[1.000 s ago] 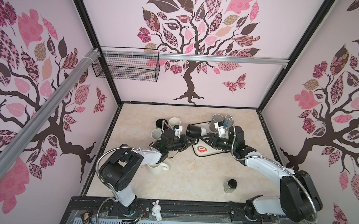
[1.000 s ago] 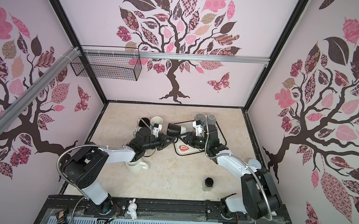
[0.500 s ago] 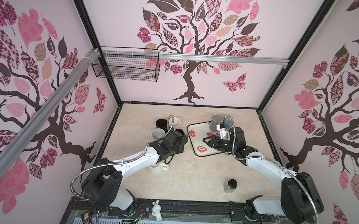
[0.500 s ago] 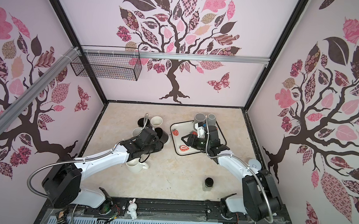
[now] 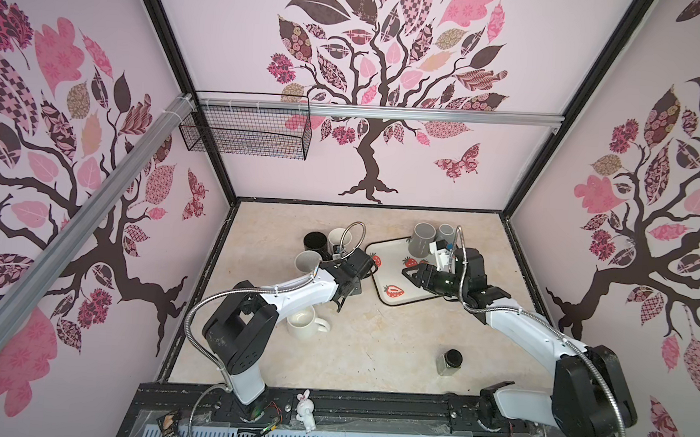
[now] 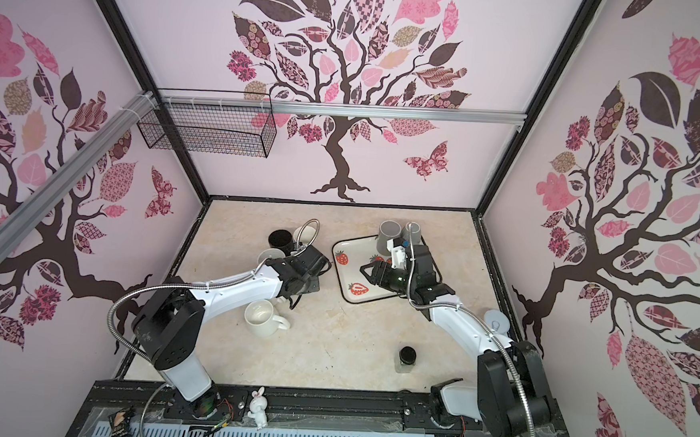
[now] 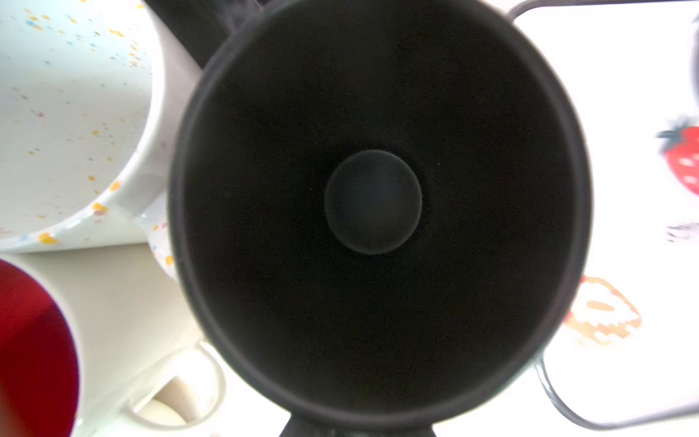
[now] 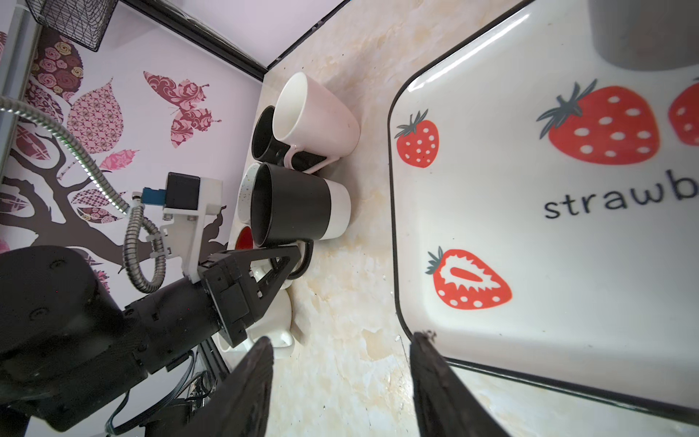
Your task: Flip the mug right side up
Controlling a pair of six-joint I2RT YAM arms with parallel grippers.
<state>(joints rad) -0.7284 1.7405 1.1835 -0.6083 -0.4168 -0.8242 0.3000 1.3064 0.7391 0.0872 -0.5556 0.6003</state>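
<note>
Just left of the tray [image 5: 390, 274] is the nearest mug [image 8: 299, 204], with a cluster of mugs [image 5: 317, 244] farther left, two cups [image 5: 422, 237] at the tray's far edge, and on the tabletop [image 5: 374, 346] a lone mug [image 5: 302, 324] front-left and a jar [image 5: 450, 361] front-right of the tray.

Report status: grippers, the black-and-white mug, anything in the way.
Left gripper shut on handle of black mug with white base. Mug upright, mouth up. Right gripper open, empty, at edge of strawberry-print tray. Speckled white mug crowds close alongside.

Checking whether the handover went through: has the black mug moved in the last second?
Yes. In a top view the black mug was over the left edge of the tray; now it is left of the tray, beside the other mugs.
</note>
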